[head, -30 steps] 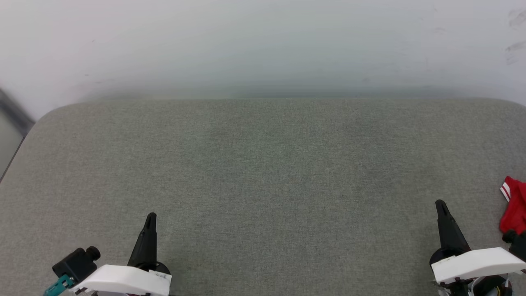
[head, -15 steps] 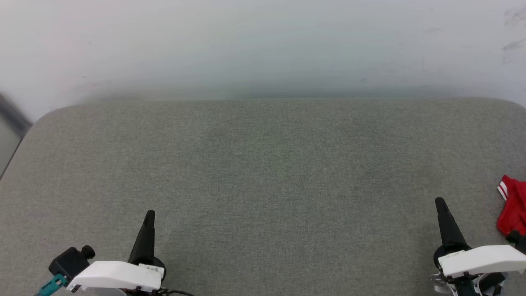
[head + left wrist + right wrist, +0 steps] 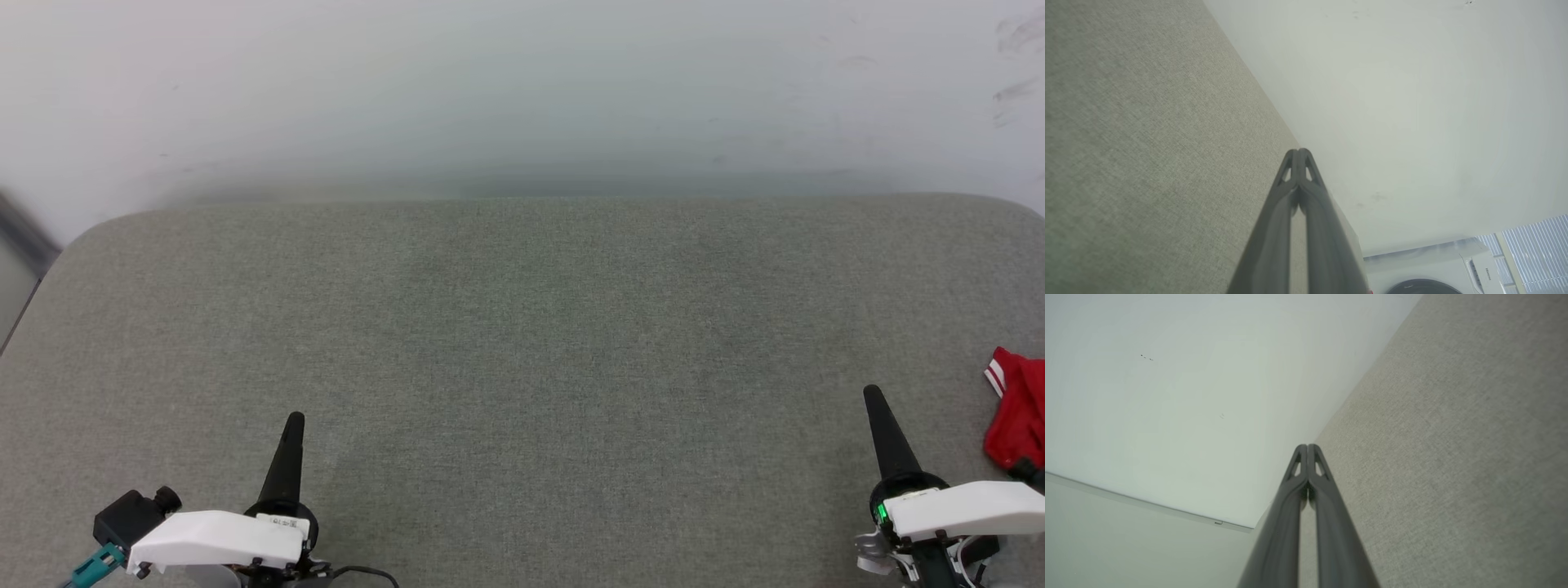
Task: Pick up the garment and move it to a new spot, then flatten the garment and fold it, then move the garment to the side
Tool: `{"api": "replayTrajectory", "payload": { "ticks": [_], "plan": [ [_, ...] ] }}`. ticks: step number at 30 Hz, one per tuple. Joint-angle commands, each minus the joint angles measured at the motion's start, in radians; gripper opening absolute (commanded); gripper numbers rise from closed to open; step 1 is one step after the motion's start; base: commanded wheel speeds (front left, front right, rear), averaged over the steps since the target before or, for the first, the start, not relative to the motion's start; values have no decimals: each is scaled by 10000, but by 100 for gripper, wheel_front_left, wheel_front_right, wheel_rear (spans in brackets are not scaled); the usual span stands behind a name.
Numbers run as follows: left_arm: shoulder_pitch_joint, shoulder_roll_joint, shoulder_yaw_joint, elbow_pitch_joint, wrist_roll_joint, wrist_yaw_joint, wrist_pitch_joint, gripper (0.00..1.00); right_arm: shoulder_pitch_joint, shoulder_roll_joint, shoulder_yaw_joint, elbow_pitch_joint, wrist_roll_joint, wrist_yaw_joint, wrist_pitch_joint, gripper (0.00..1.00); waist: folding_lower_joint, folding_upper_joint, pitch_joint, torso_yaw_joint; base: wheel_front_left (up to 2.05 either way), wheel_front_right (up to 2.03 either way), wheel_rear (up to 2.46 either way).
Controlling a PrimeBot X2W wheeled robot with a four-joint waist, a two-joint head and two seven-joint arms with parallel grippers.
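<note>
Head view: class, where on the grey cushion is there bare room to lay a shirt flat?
The grey cushion is bare across its middle, from the wall down to the left claw and right claw. It is crowded at the right edge, where the red garment lies.

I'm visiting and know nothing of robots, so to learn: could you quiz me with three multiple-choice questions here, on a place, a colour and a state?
1. Where does the garment lie in the head view? A. centre B. left edge C. right edge
2. What colour is the surface? A. grey B. blue C. black
3. How stand the fingers of the left gripper? A. wide apart B. shut together C. gripping cloth
Answers: C, red cloth shows at the right edge; A, the weave is grey; B, the fingertips meet.
</note>
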Motion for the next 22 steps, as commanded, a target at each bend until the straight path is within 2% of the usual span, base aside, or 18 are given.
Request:
{"api": "replayTrajectory", "payload": {
  "ticks": [1, 22],
  "plan": [
    [-266, 32, 43, -35, -280, -17, 76, 0, -209, 18, -23, -32, 306, -1, 66, 0, -1, -1, -3, -6, 0, 0, 0],
    [-513, 2, 243, 196, -2093, -21, 588, 0, -352, 24, -55, 128, 2244, -2, 435, 0, -1, -1, -39, -89, 0, 0, 0]
  ]
}}
